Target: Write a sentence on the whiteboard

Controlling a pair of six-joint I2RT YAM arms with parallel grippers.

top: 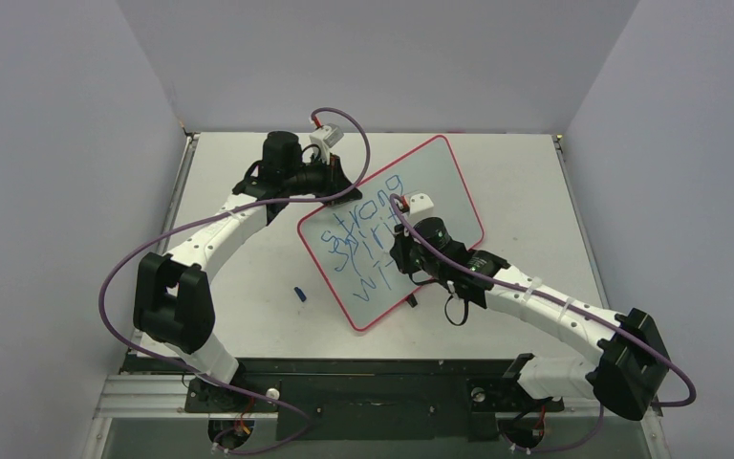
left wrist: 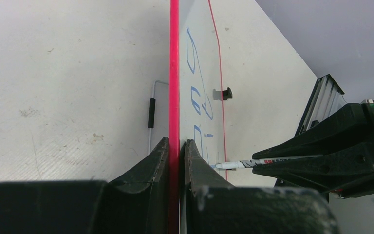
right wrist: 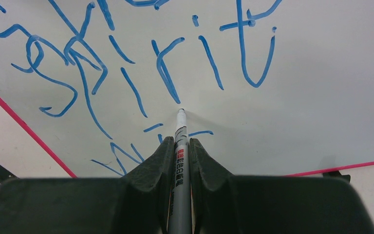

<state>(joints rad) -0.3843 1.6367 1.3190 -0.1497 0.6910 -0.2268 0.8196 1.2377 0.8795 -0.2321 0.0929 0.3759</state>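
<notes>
The whiteboard (top: pixel 449 182) is held up skewed, at a slant above the table, pale with a red-pink rim. My left gripper (top: pixel 330 196) is shut on its far-left rim; in the left wrist view the fingers (left wrist: pixel 177 142) pinch the rim (left wrist: pixel 174 73) edge-on. The sentence (top: pixel 363 229) is in blue letters: "strong", "spirit", and a third line starting with "w". My right gripper (top: pixel 411 253) hangs over the board's lower part, shut on a grey marker (right wrist: pixel 180 146). The marker's tip sits at the board surface (right wrist: pixel 321 97) just under "spirit" (right wrist: pixel 160 63). The left wrist view shows the marker (left wrist: pixel 238 164) from the side.
A small blue cap (top: pixel 299 294) lies on the white table (top: pixel 526 191) left of the board's near corner. A thin wire with a black sleeve (left wrist: pixel 151 112) and a black clip (left wrist: pixel 226 93) sit beside the board. Grey walls close in the table.
</notes>
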